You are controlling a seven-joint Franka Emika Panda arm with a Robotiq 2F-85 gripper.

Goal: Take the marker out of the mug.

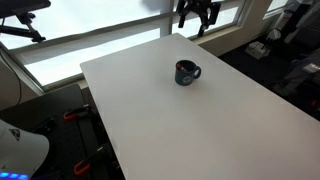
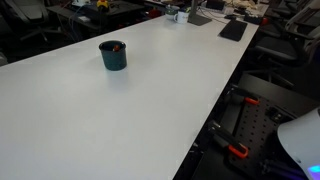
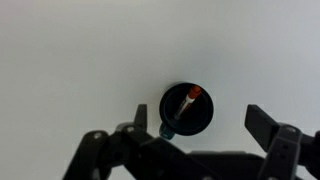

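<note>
Claw (image 3: 199, 122) spread wide above mug (image 3: 205, 121); all three views show marker (image 3: 187, 104) inside.

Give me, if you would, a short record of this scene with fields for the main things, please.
mug: dark, upright on the white table, handle to one side
marker: inside the mug, leaning, red end up near the rim
gripper: open, empty, well clear of the mug; the wrist view looks down into it
task state: marker not yet taken out
</note>
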